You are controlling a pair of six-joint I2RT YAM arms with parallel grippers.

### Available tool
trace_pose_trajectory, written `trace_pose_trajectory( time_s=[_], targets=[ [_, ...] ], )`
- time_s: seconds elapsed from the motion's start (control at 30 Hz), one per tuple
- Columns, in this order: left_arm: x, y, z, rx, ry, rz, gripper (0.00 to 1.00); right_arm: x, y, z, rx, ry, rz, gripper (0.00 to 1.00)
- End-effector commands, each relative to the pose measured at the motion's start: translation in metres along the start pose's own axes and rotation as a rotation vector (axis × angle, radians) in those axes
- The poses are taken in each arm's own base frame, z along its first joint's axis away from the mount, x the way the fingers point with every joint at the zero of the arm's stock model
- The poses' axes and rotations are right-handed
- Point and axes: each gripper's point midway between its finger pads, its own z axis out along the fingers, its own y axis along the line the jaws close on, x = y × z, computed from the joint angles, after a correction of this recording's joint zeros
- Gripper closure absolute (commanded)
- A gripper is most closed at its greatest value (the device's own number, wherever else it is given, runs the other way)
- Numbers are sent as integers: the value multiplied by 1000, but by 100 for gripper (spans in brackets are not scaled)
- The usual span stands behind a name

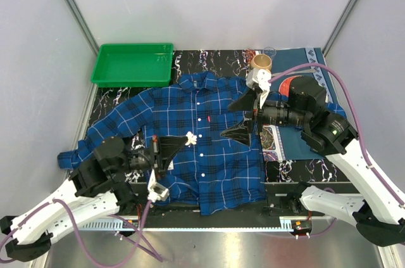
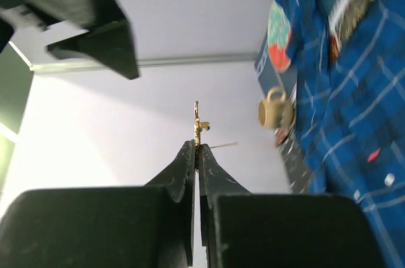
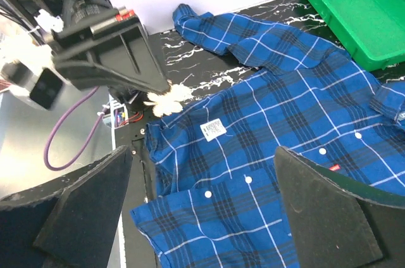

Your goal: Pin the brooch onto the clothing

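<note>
green tray [image 1: 131, 45]: off the shirt's [image 1: 215, 154] far-left corner, beyond the left sleeve

my left claw [image 1: 180, 142]: over the left half of the shirt front, jaws pressed together, clamped on the brooch [image 1: 190, 138]

brooch: tiny against the shirt and flower-shaped. From the right wrist cam it shows ragged cream petals [image 3: 166, 100]. Edge-on from the left wrist cam it's a thin gold sliver [image 2: 198, 125] sticking out past my fingertips [image 2: 186, 160], with a fine wire poking off sideways. It sits over the shirt front near the button line, and I can't tell if it touches the cloth

shirt: spread front-up, dark and bright blue plaid with thin white lines. White buttons [image 3: 323, 151] run down the middle, a white label [image 3: 213, 130] lies on the fabric near the brooch, and there's a small red tag [image 3: 333, 167] at the pocket

my right claw [image 1: 243, 118]: over the right half of the shirt, jaws wide apart with nothing between them

tan mug [image 1: 261, 62]: just past the shirt's far-right shoulder
</note>
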Motion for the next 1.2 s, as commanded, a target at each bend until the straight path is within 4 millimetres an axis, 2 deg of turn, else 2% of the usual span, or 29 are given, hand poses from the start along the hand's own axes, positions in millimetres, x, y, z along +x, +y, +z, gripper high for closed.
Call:
trace_pose_trajectory(
  time_s=[0.0, 0.03, 0.13, 0.23, 0.37, 0.43, 0.47, 0.5, 0.57, 0.6, 0.67, 0.7, 0.73, 0.77, 0.8, 0.87, 0.9, 0.93, 1.0, 1.07, 1.1, 1.17],
  targets=[
    [16, 9, 0, 46, 122, 729, 100, -10, -13, -6, 77, -13, -63, 0],
    [16, 6, 1, 58, 123, 817, 100, -8, -13, -5, 76, -8, -62, 0],
    [11, 7, 2, 47, 121, 938, 100, -6, -14, -7, 82, -3, -69, 0],
    [7, 10, 2, 40, 114, 992, 100, -5, -14, -7, 79, 3, -79, 0],
    [6, 17, 2, 35, 114, 1010, 100, -4, -11, -9, 65, 3, -96, 0],
    [6, 26, 1, 8, 112, 905, 100, -6, -10, -9, 56, 3, -119, 0],
    [6, 32, -1, -7, 117, 835, 100, -7, -8, -10, 40, 3, -151, 0],
    [9, 44, -7, -30, 136, 657, 100, -7, -6, -10, 29, 6, -168, 0],
    [10, 52, -7, -25, 128, 456, 100, -9, -1, -11, -10, -4, -239, 0],
    [5, 73, -15, -82, 119, 260, 100, -11, 1, -12, -25, -10, -266, 0],
    [4, 88, -9, -93, 96, 9, 100, -13, 5, -13, -51, -21, -314, 1],
    [-8, 114, -19, -143, 72, -246, 100, -15, 5, -12, -56, -28, -323, 2],
    [-5, 113, -5, -104, 67, -396, 100, -17, 7, -11, -66, -35, -329, 3],
    [-10, 115, -1, -92, 49, -514, 100, -18, 6, -9, -69, -39, -321, 4],
    [-27, 117, -1, -64, -13, -685, 100, -22, 6, -7, -75, -54, -326, 5],
    [-36, 116, 6, -64, -69, -849, 100, -28, 11, -5, -101, -73, -317, 13],
    [-44, 115, 11, -79, -126, -1031, 100, -31, 10, -2, -107, -83, -309, 15],
    [-40, 113, 11, -91, -130, -1119, 100, -34, 11, -1, -111, -91, -296, 16],
    [-44, 105, 16, -63, -185, -1340, 100, -38, 16, 0, -134, -101, -259, 24],
    [-36, 109, 13, -110, -207, -1430, 100, -39, 22, 0, -160, -107, -201, 27],
    [-33, 103, 15, -107, -201, -1523, 100, -43, 24, 0, -168, -126, -186, 32],
    [-24, 107, 16, -125, -207, -1582, 100, -41, 29, 4, -196, -119, -89, 34]
  ],
)
